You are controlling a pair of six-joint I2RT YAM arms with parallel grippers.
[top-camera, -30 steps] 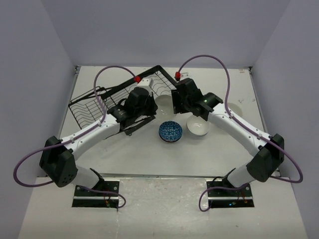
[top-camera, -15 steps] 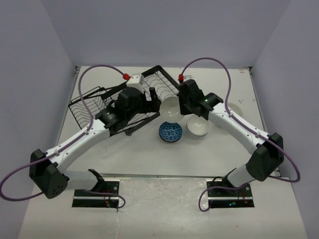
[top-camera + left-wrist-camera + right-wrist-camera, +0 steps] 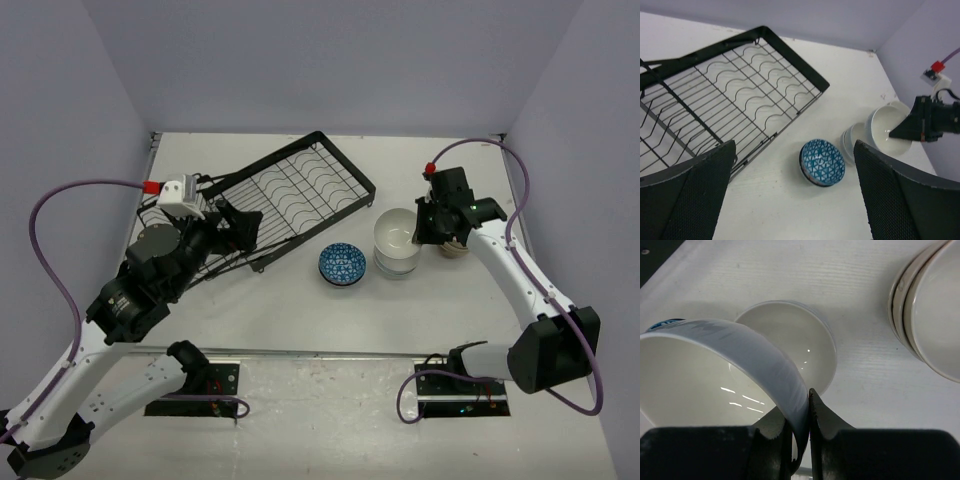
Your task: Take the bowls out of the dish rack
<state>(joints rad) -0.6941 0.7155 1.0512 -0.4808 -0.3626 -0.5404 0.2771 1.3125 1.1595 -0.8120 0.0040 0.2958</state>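
The black wire dish rack point(image 3: 300, 188) point(image 3: 735, 100) lies slanted at the back left, and no bowl shows on the wires in view. My right gripper point(image 3: 424, 226) point(image 3: 802, 432) is shut on the rim of a plain white bowl point(image 3: 396, 230) point(image 3: 705, 375) point(image 3: 887, 131), held tilted just over a second white bowl point(image 3: 398, 264) point(image 3: 795, 340) on the table. A blue-patterned bowl point(image 3: 342, 263) point(image 3: 823, 162) sits left of them. My left gripper point(image 3: 238, 226) point(image 3: 795, 200) is open, drawn back over the rack's near edge, holding nothing.
A stack of beige bowls point(image 3: 458, 250) point(image 3: 932, 305) stands right of the white bowls, partly under my right wrist. The left arm's purple cable point(image 3: 60, 215) loops out to the left wall. The table's back edge meets the walls behind the rack.
My left gripper opened and drew back to the left, away from the rack's middle. My right gripper shut on the white bowl at the rack and carried it right, over the white bowl on the table.
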